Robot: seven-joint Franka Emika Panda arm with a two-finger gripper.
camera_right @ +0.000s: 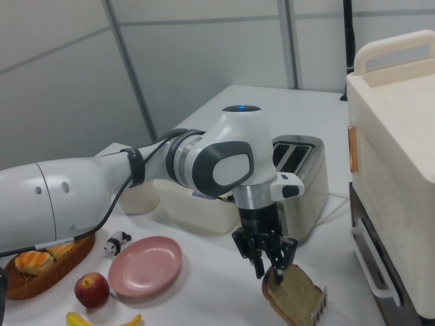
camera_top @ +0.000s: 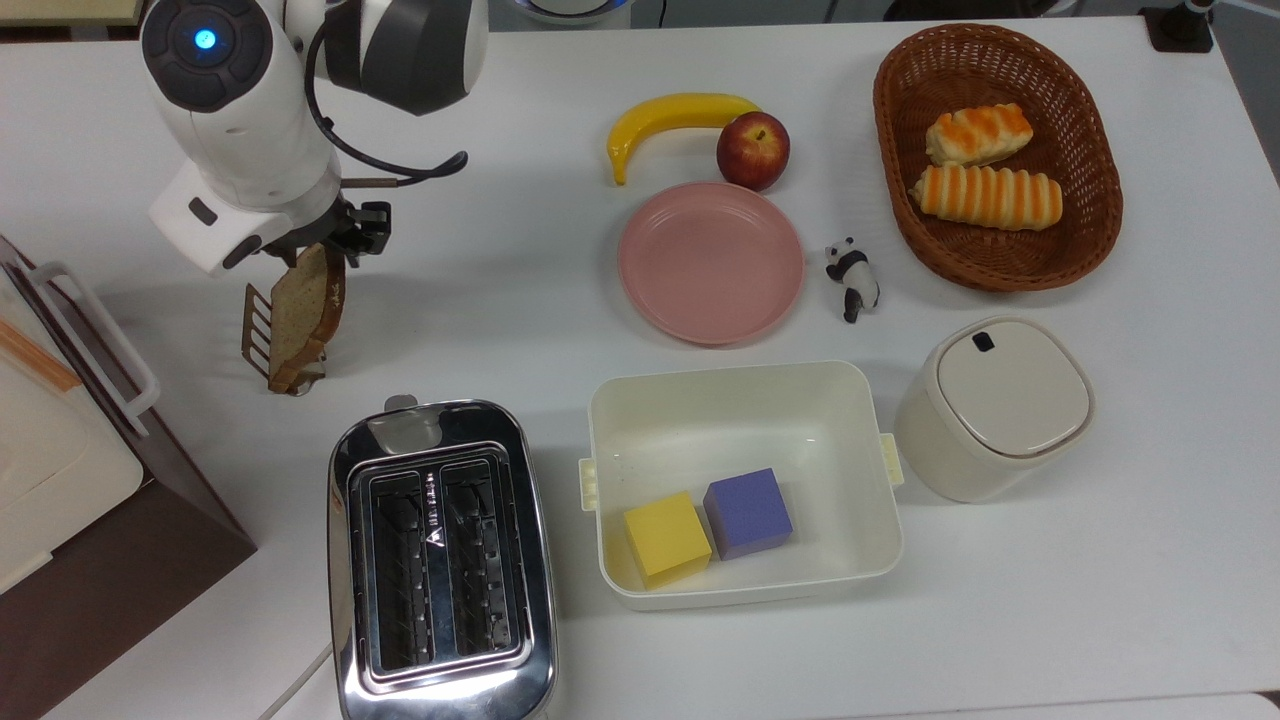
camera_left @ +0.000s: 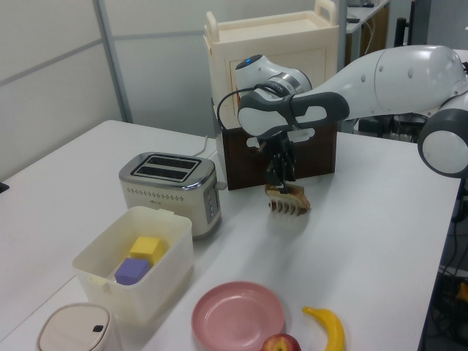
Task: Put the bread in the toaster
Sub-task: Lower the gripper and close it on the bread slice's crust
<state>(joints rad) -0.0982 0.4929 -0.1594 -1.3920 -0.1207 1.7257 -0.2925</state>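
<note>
Chrome toaster (camera_top: pixel 441 560) sits at the near edge of the white table (camera_top: pixel 1100 600) in the top view, its two dark slots empty and a white cord trailing off its near corner. To the top view's right of it stands a cream bin (camera_top: pixel 745 400) holding a yellow cube (camera_top: pixel 666 538) and a purple cube (camera_top: pixel 748 512) side by side, and further right a lidded cream canister (camera_top: pixel 995 405). At the top view's left edge is a white box with a handle (camera_top: pixel 60 420) on a dark brown base.

Beyond the toaster, the bread (camera_top: pixel 303 308) stands tilted in a small brown slotted rack (camera_top: pixel 262 330), well apart from the toaster. The gripper (camera_top: pixel 325 243) hangs at the slice's top edge; in the right view (camera_right: pixel 270 261) its fingers are spread a little and straddle the crust, and whether they actually pinch the bread cannot be told. In the left view the gripper (camera_left: pixel 281 173) points straight down over the rack (camera_left: pixel 288 199).

Further back lie a pink plate (camera_top: pixel 711 262), a panda figurine (camera_top: pixel 852 277), a red apple (camera_top: pixel 753 150) touching a yellow banana (camera_top: pixel 672 120), and a wicker basket (camera_top: pixel 900 150) with two orange-striped rolls (camera_top: pixel 985 195).
</note>
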